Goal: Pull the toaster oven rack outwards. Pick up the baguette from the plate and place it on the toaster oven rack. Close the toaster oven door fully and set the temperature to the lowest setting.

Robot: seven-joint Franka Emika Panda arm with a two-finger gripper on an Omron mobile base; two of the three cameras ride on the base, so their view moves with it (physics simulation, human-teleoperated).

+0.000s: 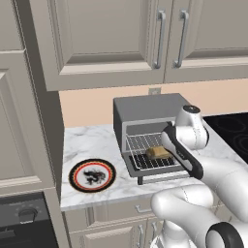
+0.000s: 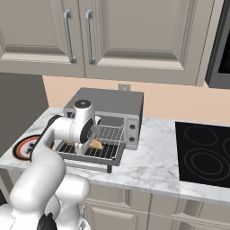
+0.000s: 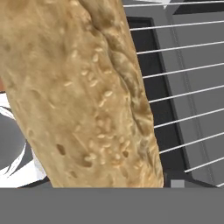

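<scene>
**Baguette on the pulled-out rack, end effector close above it**

You see the wall cabinets (image 1: 111,38) across the top of the left base view, with the marble bench (image 1: 97,145) below them in the middle of the frame. At the right edge of that view the black cooktop (image 1: 232,131) begins; in the right base view it fills the right middle, well apart from the oven, with bare bench between them.

The toaster oven (image 1: 145,109) stands at the centre of the left base view, back against the wall. Its toaster oven door (image 1: 160,174) hangs open and flat, reaching toward the bench's front edge. The toaster oven rack (image 1: 145,150) is drawn out over the door, its front bars past the cavity mouth.

The plate (image 1: 92,175) lies at lower left of centre, near the bench's front edge and just beside the open door, with nothing on it.

The baguette (image 1: 158,152) rests on the rack's middle part. In the hand view it fills the left and centre of the frame, rack wires showing to its right.

The arm's forearm crosses the right side of the oven mouth. You cannot see the end effector's fingertips; the readings put the jaws spread wide, and whether they touch the bread you cannot tell.
</scene>
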